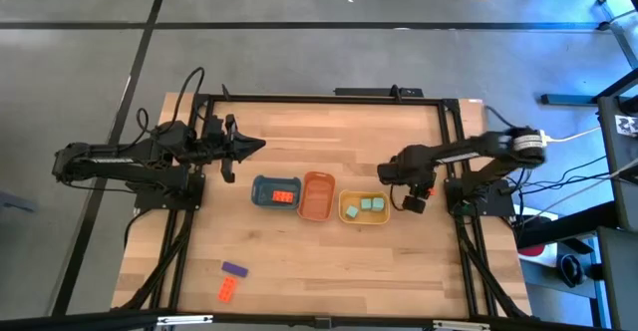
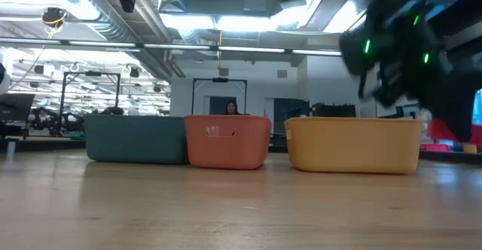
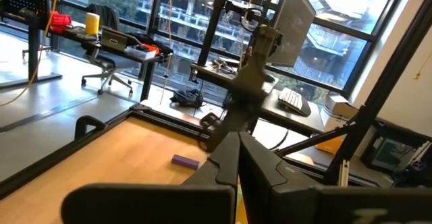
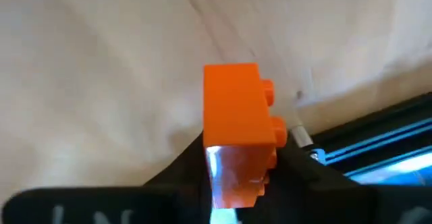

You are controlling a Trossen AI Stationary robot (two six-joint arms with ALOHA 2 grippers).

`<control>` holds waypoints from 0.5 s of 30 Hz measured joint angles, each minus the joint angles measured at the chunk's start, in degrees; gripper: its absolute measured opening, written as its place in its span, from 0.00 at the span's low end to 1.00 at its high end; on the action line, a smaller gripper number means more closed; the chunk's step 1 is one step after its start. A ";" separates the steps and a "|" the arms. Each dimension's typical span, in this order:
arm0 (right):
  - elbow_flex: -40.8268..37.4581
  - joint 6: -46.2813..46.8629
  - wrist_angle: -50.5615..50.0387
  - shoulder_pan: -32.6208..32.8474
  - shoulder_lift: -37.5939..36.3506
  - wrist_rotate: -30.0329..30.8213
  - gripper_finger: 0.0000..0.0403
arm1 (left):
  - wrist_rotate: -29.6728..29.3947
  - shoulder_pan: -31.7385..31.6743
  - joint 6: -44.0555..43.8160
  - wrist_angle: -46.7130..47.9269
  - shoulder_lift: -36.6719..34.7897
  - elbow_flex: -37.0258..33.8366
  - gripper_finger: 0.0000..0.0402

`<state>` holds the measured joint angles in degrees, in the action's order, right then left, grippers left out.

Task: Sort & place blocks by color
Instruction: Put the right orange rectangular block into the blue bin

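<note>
At frame centre, my blue tray is holding one orange-red block, the orange tray nothing visible, the yellow tray three mint green blocks. My right gripper is clamping an orange-red brick; left gripper, closed, is waiting upper left.

Bright orange-red block in the dark right gripper. Blue tray holds another orange-red block, the orange tray sits next to it, and the yellow tray carries 3 mint green blocks. Loose purple block and orange-red block on pale wood table.
</note>
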<state>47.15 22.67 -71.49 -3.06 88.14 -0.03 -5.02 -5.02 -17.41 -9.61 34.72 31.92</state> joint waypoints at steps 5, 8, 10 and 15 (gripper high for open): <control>1.84 11.62 11.53 8.48 -11.74 -3.44 0.24 | 0.00 0.00 0.00 0.02 -0.01 0.00 0.00; 1.54 18.06 27.74 13.32 -16.75 -3.55 0.24 | 0.43 0.00 0.00 0.13 -0.02 0.00 0.00; 1.34 19.50 39.79 16.07 -17.90 -0.51 0.24 | 1.03 0.02 0.00 0.18 -0.02 0.00 0.00; 1.35 11.95 71.40 17.63 -14.65 10.33 0.24 | 1.62 0.02 0.00 0.16 0.01 0.00 0.00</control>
<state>48.49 34.63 -0.09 14.57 73.49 10.31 -3.39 -4.99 -17.41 -9.45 34.73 31.92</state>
